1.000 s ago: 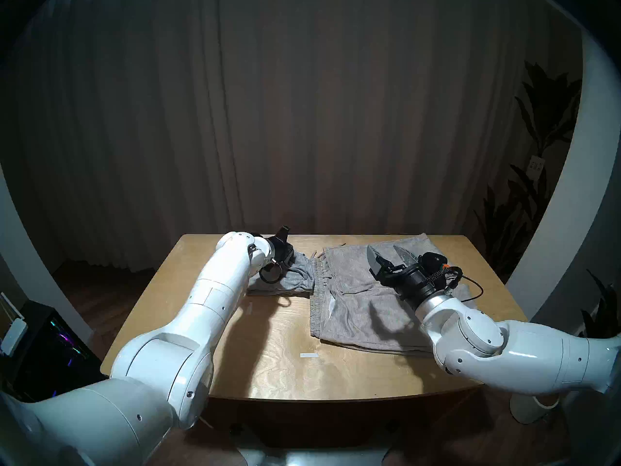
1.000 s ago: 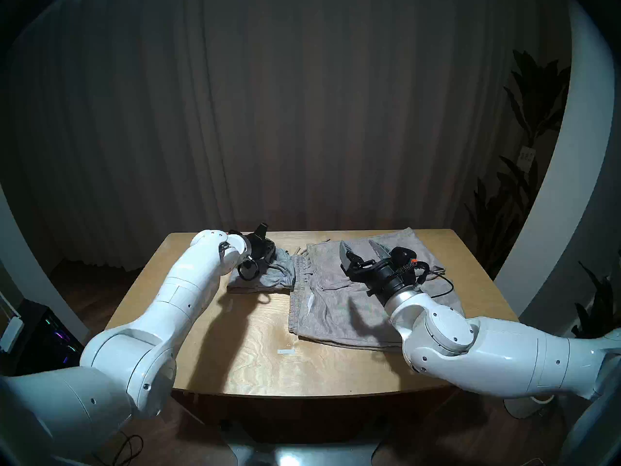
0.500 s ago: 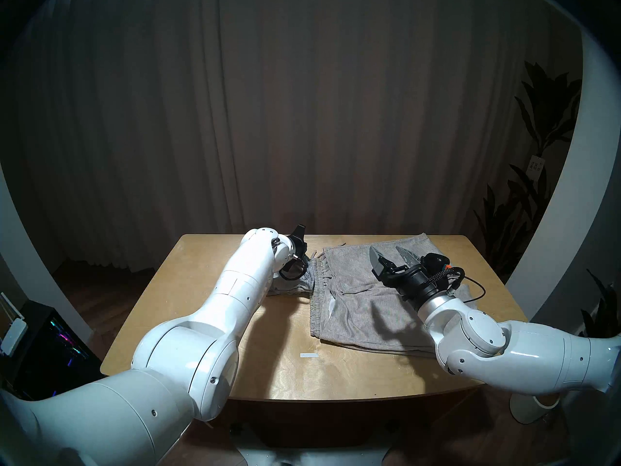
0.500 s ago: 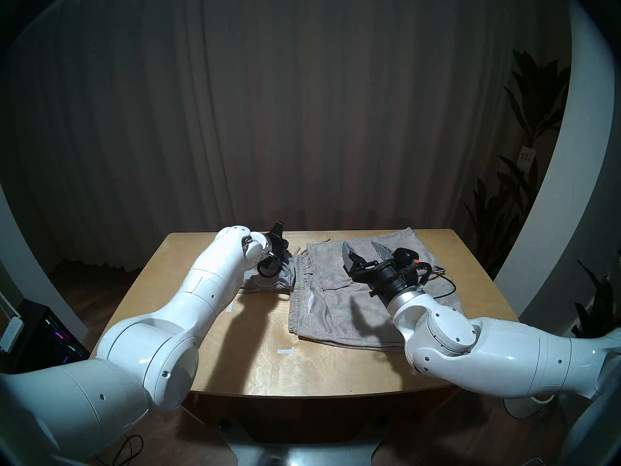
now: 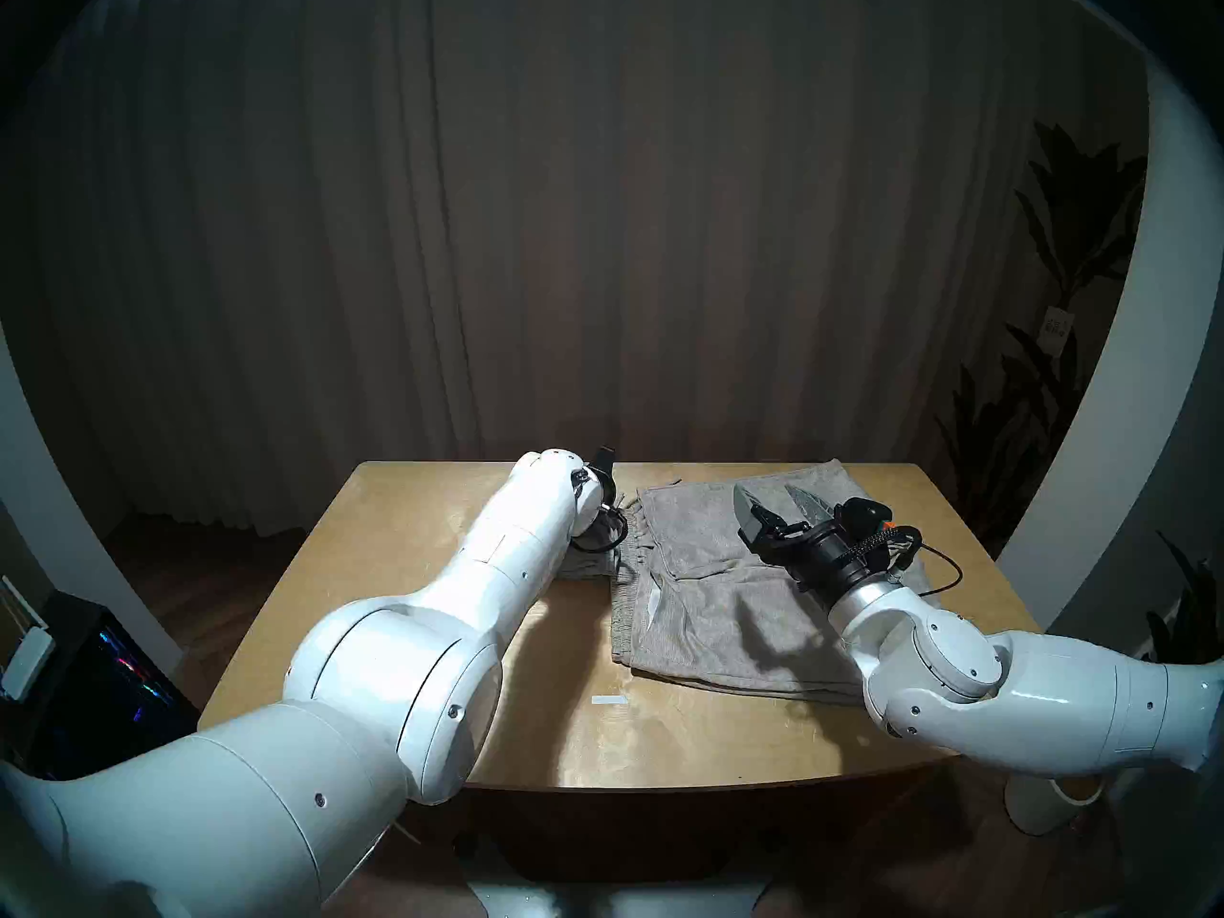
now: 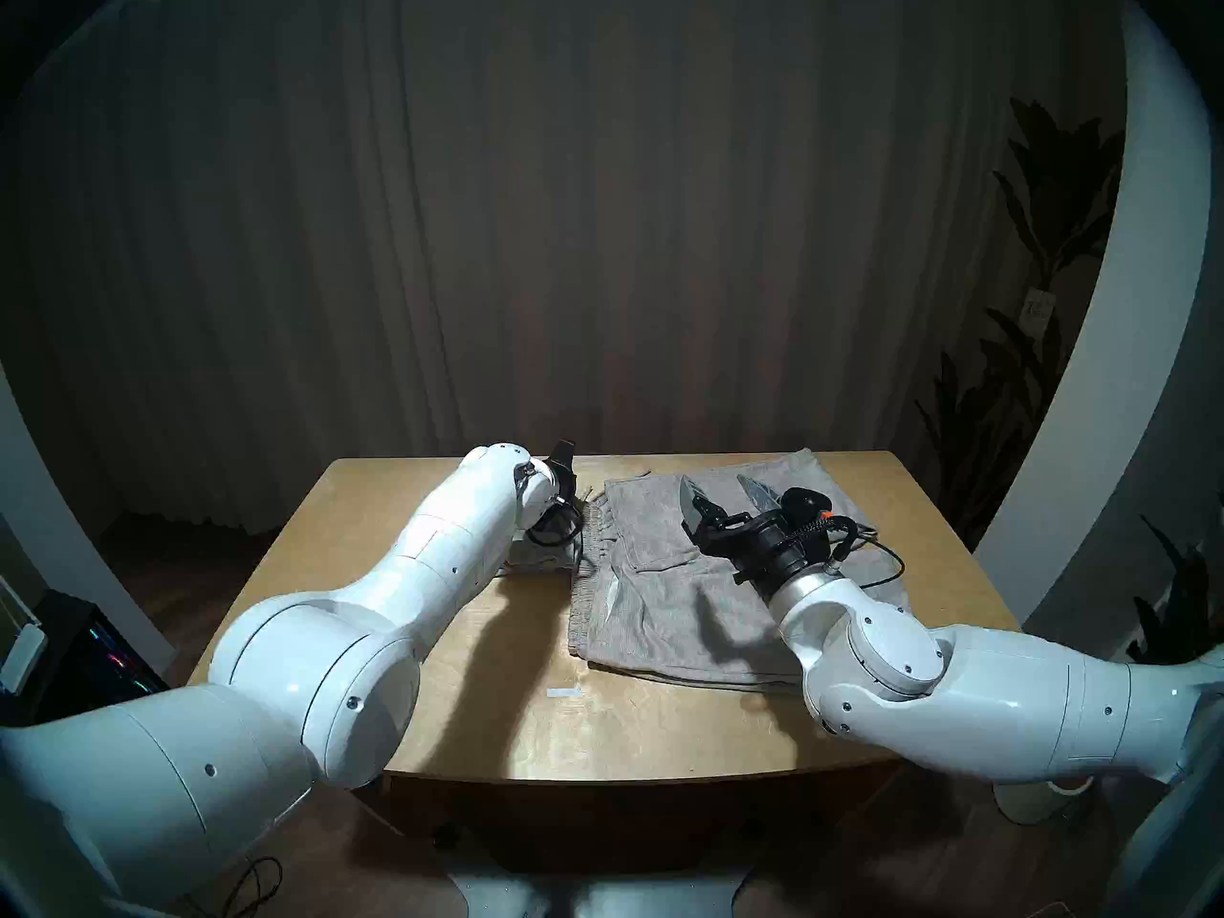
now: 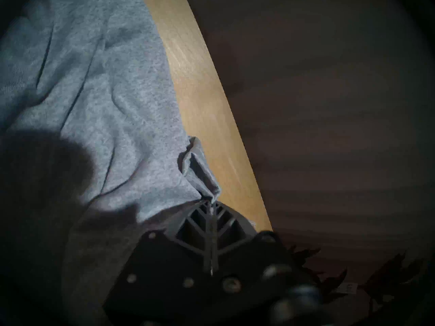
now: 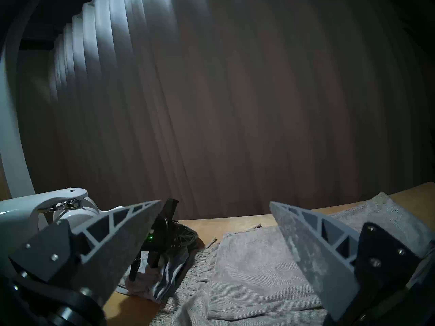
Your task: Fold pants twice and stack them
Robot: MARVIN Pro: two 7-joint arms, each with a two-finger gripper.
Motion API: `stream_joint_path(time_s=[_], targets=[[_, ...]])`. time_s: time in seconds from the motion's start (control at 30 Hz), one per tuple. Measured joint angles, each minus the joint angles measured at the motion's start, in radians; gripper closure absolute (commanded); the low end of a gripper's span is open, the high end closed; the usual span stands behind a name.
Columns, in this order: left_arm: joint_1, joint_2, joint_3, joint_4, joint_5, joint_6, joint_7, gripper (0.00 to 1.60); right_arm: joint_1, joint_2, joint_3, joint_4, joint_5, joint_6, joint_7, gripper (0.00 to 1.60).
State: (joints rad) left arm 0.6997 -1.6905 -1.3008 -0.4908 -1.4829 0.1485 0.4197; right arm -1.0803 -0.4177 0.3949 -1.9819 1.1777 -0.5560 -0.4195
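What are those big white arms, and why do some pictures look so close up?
It is a robot with two arms. Two pictures come from cameras on its head, looking down at a wooden table. The other two come from a camera on each wrist, so they look close up. On the table lie large beige-grey pants and small light grey pants. The left gripper is pinched shut on a corner of the small pair. The right gripper is open, holds nothing, and hovers over the large pair.
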Motion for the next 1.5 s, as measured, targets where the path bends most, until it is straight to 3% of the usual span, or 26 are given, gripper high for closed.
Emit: stream_joint_path(time_s=[0.17, 0.27, 0.3, 0.37, 0.4, 0.43, 0.47, 0.97, 1.5], targets=[[-0.029, -0.019, 0.005, 0.042, 0.006, -0.022, -0.008, 1.54, -0.001, 0.007, -0.002, -0.005, 0.0, -0.004, 0.0, 0.0], [-0.049, -0.031, 0.008, 0.064, 0.009, -0.032, -0.011, 1.07, -0.002, 0.012, -0.004, -0.009, 0.0, -0.007, -0.003, 0.0], [-0.051, -0.032, 0.008, 0.066, 0.009, -0.033, -0.012, 1.07, -0.002, 0.012, -0.004, -0.009, 0.0, -0.008, -0.003, 0.0], [-0.063, -0.038, 0.009, 0.078, 0.01, -0.038, -0.014, 0.88, -0.003, 0.015, -0.005, -0.011, 0.0, -0.01, -0.005, 0.0], [-0.072, -0.043, 0.009, 0.089, 0.011, -0.042, -0.015, 0.28, -0.004, 0.018, -0.005, -0.013, 0.0, -0.012, -0.007, 0.0], [-0.079, -0.046, 0.01, 0.096, 0.011, -0.044, -0.017, 0.04, -0.004, 0.02, -0.006, -0.015, 0.0, -0.014, -0.009, 0.0], [-0.086, -0.05, 0.01, 0.106, 0.012, -0.046, -0.019, 0.0, -0.005, 0.022, -0.006, -0.016, 0.0, -0.016, -0.012, 0.0], [-0.147, -0.087, -0.012, 0.224, -0.001, -0.082, -0.07, 0.0, -0.009, 0.048, -0.01, -0.03, 0.0, -0.037, -0.034, 0.0], [-0.179, -0.108, -0.051, 0.24, -0.046, -0.103, -0.161, 0.0, -0.009, 0.067, -0.018, -0.043, -0.002, -0.05, -0.029, 0.0]])
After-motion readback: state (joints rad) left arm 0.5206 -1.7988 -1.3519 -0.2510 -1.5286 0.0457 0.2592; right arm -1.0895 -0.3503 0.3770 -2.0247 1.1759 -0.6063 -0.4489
